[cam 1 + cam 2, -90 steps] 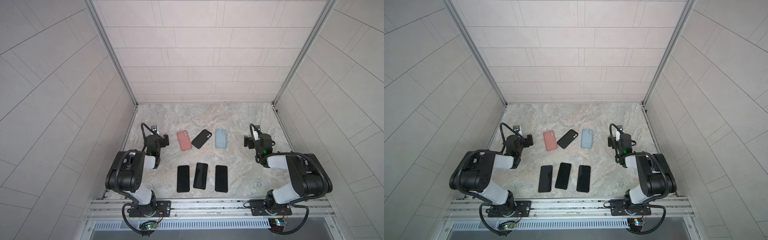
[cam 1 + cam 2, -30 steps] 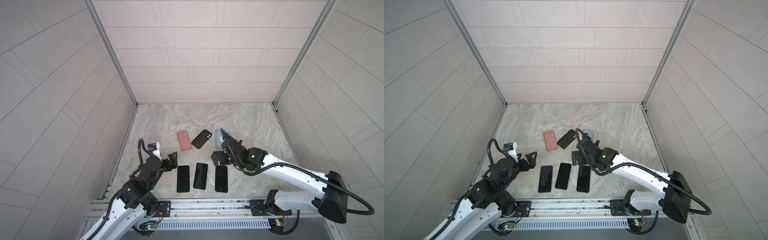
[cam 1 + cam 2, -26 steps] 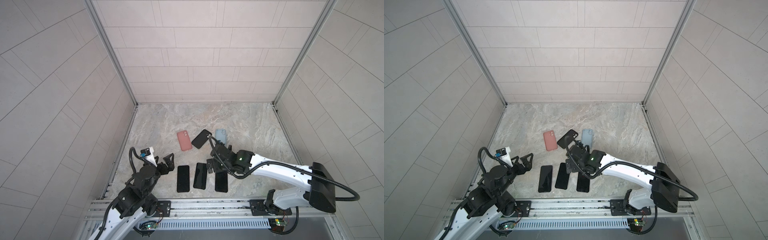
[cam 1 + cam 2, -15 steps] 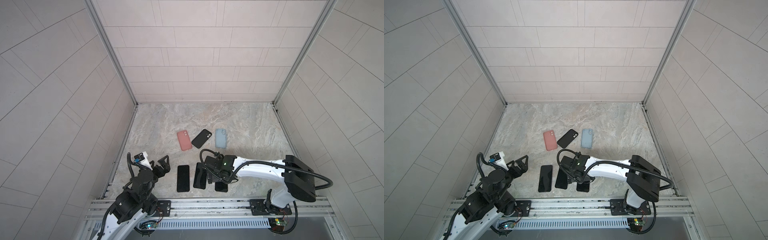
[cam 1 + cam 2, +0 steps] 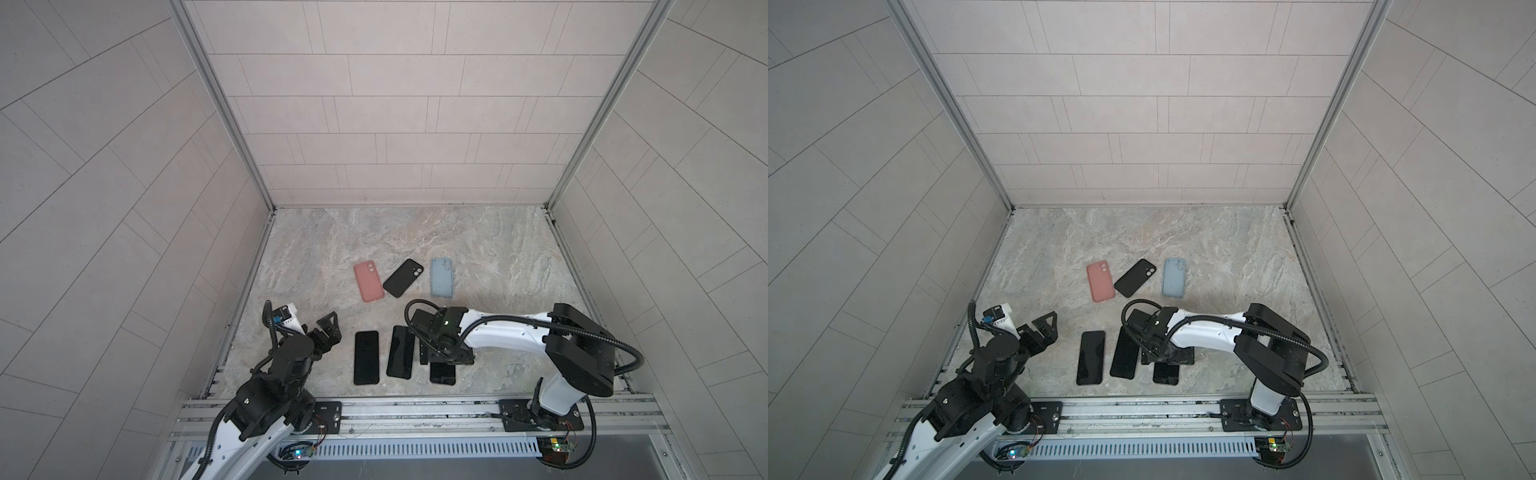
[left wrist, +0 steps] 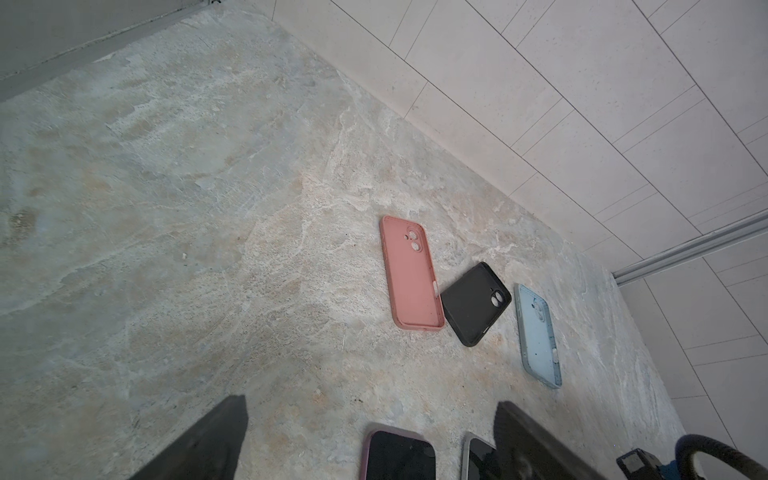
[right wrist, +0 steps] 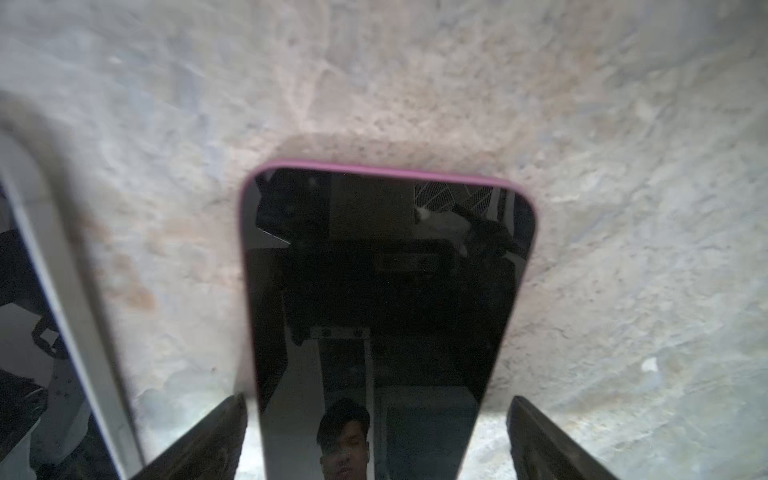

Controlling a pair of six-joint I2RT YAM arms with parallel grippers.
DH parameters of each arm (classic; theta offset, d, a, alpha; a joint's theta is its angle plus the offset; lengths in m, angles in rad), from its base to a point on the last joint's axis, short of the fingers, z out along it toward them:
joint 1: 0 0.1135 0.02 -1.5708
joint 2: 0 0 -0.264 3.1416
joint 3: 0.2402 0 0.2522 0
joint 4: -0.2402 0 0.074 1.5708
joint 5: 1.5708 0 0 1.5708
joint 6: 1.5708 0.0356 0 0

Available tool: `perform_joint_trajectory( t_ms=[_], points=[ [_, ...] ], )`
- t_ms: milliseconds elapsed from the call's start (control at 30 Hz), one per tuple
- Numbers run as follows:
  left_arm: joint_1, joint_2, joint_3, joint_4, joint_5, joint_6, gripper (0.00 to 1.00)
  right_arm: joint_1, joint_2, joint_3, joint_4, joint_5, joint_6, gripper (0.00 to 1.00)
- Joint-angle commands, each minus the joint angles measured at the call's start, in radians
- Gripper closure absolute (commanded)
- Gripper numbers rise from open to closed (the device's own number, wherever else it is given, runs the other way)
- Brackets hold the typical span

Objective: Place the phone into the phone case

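Three dark phones lie in a row near the table's front: the left phone [image 5: 366, 357], the middle phone [image 5: 401, 351] and the right phone [image 5: 442, 374]. Behind them lie a pink phone case [image 5: 368, 280], a black case [image 5: 403, 277] and a blue case [image 5: 441, 276]. My right gripper [image 5: 444, 354] is low over the right phone, open. In the right wrist view its fingers [image 7: 208, 444] straddle that pink-edged phone [image 7: 386, 291] without touching it. My left gripper [image 5: 328, 328] hangs open and empty, left of the left phone.
Tiled walls enclose the marble table [image 5: 478, 249] on three sides. A metal rail [image 5: 415, 409] with both arm bases runs along the front edge. The left wrist view shows the pink case [image 6: 411, 274], the black case [image 6: 476, 303] touching it, and the blue case [image 6: 538, 334] lying apart.
My right gripper has come from beside the blue case toward the front and down over the right phone. My left arm has drawn back toward the front left, its gripper still open.
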Motion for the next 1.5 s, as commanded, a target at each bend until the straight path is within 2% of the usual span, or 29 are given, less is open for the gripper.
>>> perform_joint_trajectory(
  t_ms=[0,100,233,267,533,667,733,833,867,967,1100,1200,1300,1367,1467],
  points=[
    [0.002,-0.004,-0.011,-0.009,-0.045,-0.033,0.0,-0.014,0.037,-0.016,-0.021,-0.022,0.048,0.01],
    [0.002,-0.007,-0.011,-0.011,-0.05,-0.033,0.0,-0.028,0.025,-0.031,0.01,-0.027,0.05,0.1],
    [0.001,-0.009,-0.011,-0.011,-0.049,-0.032,0.0,-0.11,0.01,-0.052,0.058,-0.077,-0.008,0.41],
    [0.002,-0.009,-0.011,-0.011,-0.049,-0.033,0.0,-0.14,0.005,-0.047,0.055,-0.083,-0.047,0.45],
    [0.001,-0.011,-0.009,-0.014,-0.051,-0.034,0.0,-0.405,-0.003,0.074,-0.133,0.03,-0.47,0.44],
    [0.002,-0.017,-0.008,-0.022,-0.056,-0.035,0.0,-0.5,0.02,0.068,-0.152,0.021,-0.593,0.42],
    [0.002,-0.022,-0.01,-0.025,-0.057,-0.037,0.0,-0.52,0.02,0.059,-0.147,0.008,-0.619,0.36],
    [0.001,-0.03,-0.01,-0.029,-0.059,-0.037,0.0,-0.52,0.002,0.052,-0.138,-0.009,-0.633,0.2],
    [0.001,-0.03,-0.01,-0.03,-0.059,-0.036,0.0,-0.516,-0.016,0.05,-0.137,-0.007,-0.628,0.14],
    [0.002,-0.027,-0.008,-0.03,-0.057,-0.036,0.0,-0.487,-0.09,0.057,-0.154,0.028,-0.596,0.05],
    [0.002,-0.026,-0.01,-0.027,-0.058,-0.037,0.0,-0.373,-0.168,0.113,-0.194,0.055,-0.505,0.04],
    [0.001,-0.023,-0.013,-0.018,-0.057,-0.037,0.0,-0.234,-0.176,0.12,-0.098,-0.026,-0.349,0.04],
    [0.002,-0.015,-0.011,-0.015,-0.057,-0.038,0.0,-0.117,-0.107,0.136,-0.004,-0.077,-0.153,0.01],
    [0.001,-0.015,-0.01,-0.018,-0.057,-0.039,0.0,-0.054,-0.032,0.19,0.007,-0.067,-0.055,0.01],
    [0.002,-0.025,-0.008,-0.031,-0.059,-0.038,0.0,0.018,0.09,0.304,-0.011,-0.034,0.014,0.0]
  ],
)
